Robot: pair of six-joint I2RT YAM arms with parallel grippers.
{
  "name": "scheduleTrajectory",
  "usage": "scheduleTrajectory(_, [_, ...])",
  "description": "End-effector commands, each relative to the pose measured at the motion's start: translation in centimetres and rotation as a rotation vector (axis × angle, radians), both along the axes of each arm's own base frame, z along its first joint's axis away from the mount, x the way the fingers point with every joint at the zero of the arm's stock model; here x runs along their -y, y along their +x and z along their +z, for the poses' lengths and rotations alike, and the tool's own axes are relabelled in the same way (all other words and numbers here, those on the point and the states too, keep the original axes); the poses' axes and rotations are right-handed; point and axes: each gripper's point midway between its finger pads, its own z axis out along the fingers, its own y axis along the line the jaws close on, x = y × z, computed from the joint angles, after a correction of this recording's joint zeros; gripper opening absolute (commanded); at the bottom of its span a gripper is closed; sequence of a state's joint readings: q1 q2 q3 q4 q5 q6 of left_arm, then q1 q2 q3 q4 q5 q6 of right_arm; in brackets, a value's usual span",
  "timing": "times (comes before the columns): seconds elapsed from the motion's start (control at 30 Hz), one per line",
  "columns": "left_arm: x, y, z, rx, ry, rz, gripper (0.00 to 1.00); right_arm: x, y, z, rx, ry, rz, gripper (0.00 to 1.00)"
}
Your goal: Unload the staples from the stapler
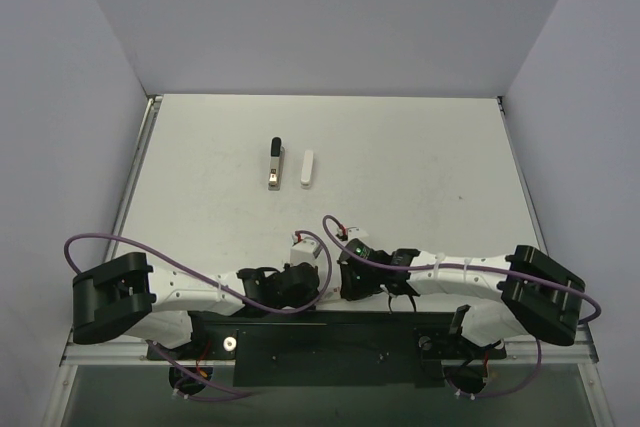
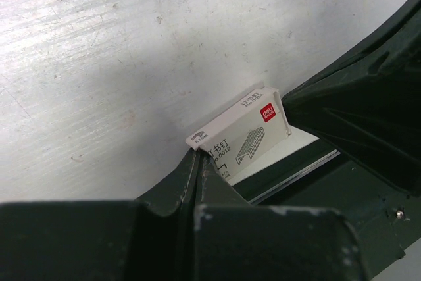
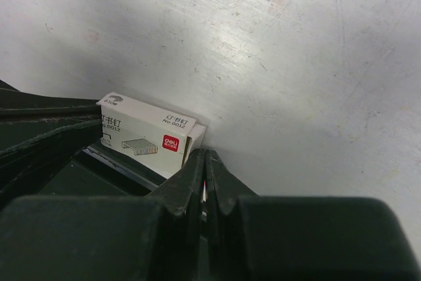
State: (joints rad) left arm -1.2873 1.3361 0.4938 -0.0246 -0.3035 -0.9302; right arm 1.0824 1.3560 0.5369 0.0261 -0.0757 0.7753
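Observation:
The stapler lies in two parts at the far middle of the table in the top view. Its black-ended metal inner bar lies beside its white oblong shell, a small gap between them. I cannot make out the staples as a separate strip. My left gripper is shut and empty, low at the near edge. My right gripper is shut and empty beside it. Both are far from the stapler.
A small white staple box with a red mark stands just ahead of both fingertips; it shows in the left wrist view and the right wrist view. Both arms lie folded along the near edge. White walls surround the table.

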Motion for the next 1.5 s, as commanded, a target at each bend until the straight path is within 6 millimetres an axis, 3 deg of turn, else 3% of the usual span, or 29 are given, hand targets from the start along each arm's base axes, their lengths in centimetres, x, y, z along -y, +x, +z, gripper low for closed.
scheduleTrajectory(0.0, [1.0,-0.4,0.5,-0.01,-0.012,-0.033,0.0,-2.4,-0.1,0.7,0.014,0.072,0.051,0.0])
scheduleTrajectory(0.3, [-1.8,0.4,2.1,0.033,0.082,0.019,0.0,0.8,1.2,1.2,0.077,0.003,-0.015,0.01])
scheduleTrajectory(0.47, [-2.2,0.4,2.0,0.029,0.095,0.028,0.0,1.2,1.4,1.2,0.084,0.0,-0.026,0.01])
scheduleTrajectory(1.0, [-0.2,0.0,-0.6,-0.027,0.167,-0.017,0.0,0.7,0.8,0.3,0.045,0.001,-0.019,0.0])
scheduleTrajectory(1.27, [0.2,0.0,-0.7,-0.031,0.17,-0.025,0.0,-0.5,0.5,0.3,0.023,0.036,-0.007,0.0])
scheduleTrajectory(1.47, [1.4,-0.1,-0.7,-0.036,0.14,-0.039,0.0,0.3,1.1,0.9,0.052,0.025,-0.03,0.0])
